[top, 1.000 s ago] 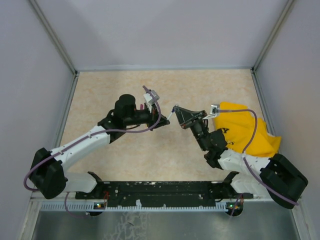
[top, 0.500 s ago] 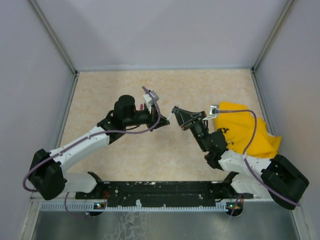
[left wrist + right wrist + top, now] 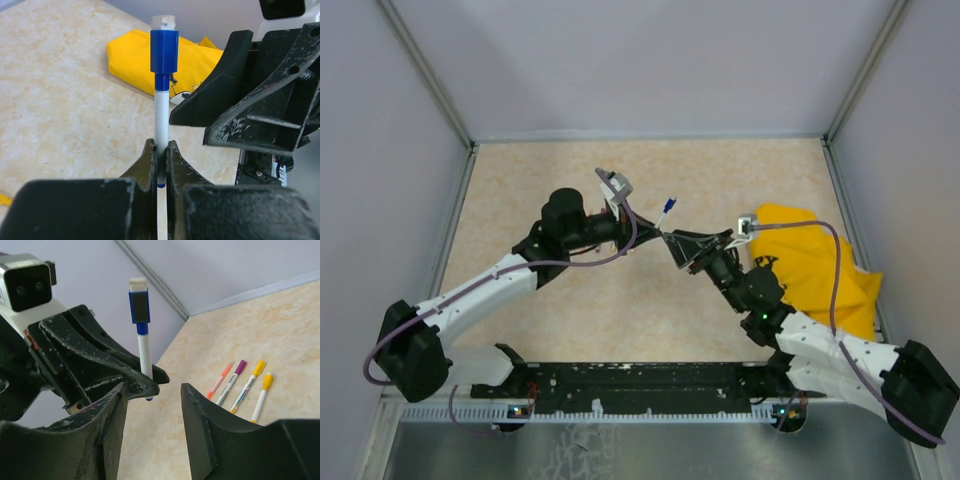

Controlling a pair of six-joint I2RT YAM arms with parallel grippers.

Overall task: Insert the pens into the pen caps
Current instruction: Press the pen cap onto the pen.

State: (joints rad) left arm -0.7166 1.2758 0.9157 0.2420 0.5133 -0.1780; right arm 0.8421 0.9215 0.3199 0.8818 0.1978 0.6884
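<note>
Task nearly complete: the fifth pen has its cap on and is held above the bench.
The left pincer (image 3: 160,160) is closed tight on the white barrel of a pen (image 3: 161,120), which stands upright with the blue cap (image 3: 164,50) seated on its top end. The right pincer (image 3: 152,395) is just beside it, jaws apart, gripping nothing. Four other pens (image 3: 240,385) lie side by side on the bench (image 3: 60,100), each one capped as far as I can see. I judge that what is left is to check the blue cap's seating and lay this pen down.

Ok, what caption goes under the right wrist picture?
Left hand holds a blue-capped pen upright; four capped pens lie on the table.
</note>
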